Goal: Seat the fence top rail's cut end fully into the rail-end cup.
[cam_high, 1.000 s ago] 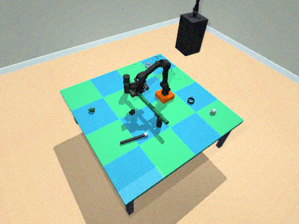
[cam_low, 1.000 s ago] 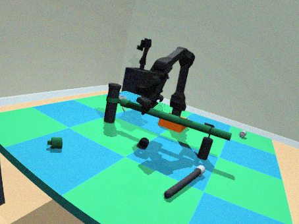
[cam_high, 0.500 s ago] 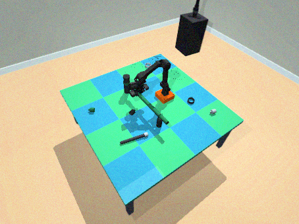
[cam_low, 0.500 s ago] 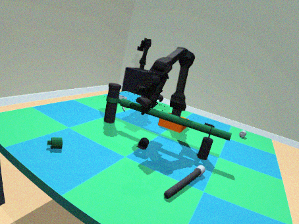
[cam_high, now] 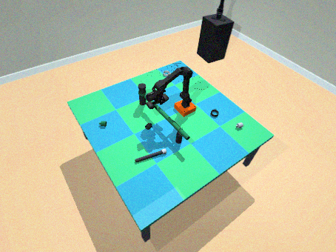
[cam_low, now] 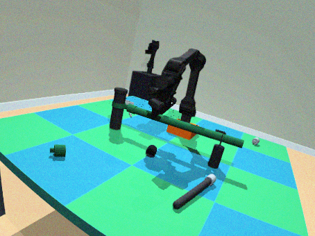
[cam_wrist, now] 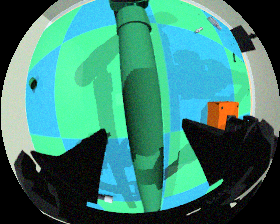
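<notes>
The green rail [cam_high: 172, 123] [cam_low: 187, 125] [cam_wrist: 137, 95] runs from the big black post [cam_high: 142, 95] [cam_low: 116, 119] through the loop cap [cam_low: 220, 132] on the small post [cam_high: 178, 137] [cam_low: 216, 156]. The brace band [cam_low: 118, 105] sits high on the big post, just below its cap. The green end cup [cam_wrist: 133, 25] surrounds the rail's far end in the wrist view; that end is hidden inside, so its exact depth cannot be told. My gripper [cam_high: 156, 102] [cam_low: 162, 110] [cam_wrist: 144, 128] is open around the rail, with a gap on each side in the wrist view.
A green fitting [cam_high: 103, 123] [cam_low: 60, 150], a black fitting [cam_high: 149, 126] [cam_low: 151, 150] and a dark rod [cam_high: 149, 156] [cam_low: 192, 193] with a white end lie on the table. The orange arm base [cam_high: 185, 108] [cam_low: 180, 130] [cam_wrist: 215, 115] stands beside the rail. A white fitting [cam_high: 240, 125] [cam_low: 255, 141] lies beyond.
</notes>
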Robot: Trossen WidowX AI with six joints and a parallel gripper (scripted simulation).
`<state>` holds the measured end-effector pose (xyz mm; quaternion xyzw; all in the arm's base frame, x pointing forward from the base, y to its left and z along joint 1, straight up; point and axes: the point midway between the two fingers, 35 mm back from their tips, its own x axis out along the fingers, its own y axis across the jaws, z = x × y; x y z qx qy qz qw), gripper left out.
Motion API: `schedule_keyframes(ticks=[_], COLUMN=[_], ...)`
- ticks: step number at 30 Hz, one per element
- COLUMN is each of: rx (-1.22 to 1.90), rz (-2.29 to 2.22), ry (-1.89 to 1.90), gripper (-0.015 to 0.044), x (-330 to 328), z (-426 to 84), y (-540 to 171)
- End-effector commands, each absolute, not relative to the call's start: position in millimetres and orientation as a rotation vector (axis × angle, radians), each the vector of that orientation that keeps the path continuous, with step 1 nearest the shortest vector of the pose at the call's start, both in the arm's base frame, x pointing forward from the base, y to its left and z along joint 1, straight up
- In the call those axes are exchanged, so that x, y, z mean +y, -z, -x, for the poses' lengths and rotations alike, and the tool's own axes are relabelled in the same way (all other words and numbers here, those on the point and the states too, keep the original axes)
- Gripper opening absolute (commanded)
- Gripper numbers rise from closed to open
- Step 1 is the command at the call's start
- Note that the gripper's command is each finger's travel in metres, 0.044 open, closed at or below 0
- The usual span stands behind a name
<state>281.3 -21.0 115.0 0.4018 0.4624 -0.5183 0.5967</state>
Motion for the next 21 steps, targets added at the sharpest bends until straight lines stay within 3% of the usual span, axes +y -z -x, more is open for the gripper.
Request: schedule_keyframes(ticks=[1, 21], rx=[1.069, 1.071], rz=[-0.938, -0.934], ry=[1.201, 1.194], gripper=[0.044, 0.044], x=[-4, 7], z=[-278, -272], y=[-134, -180])
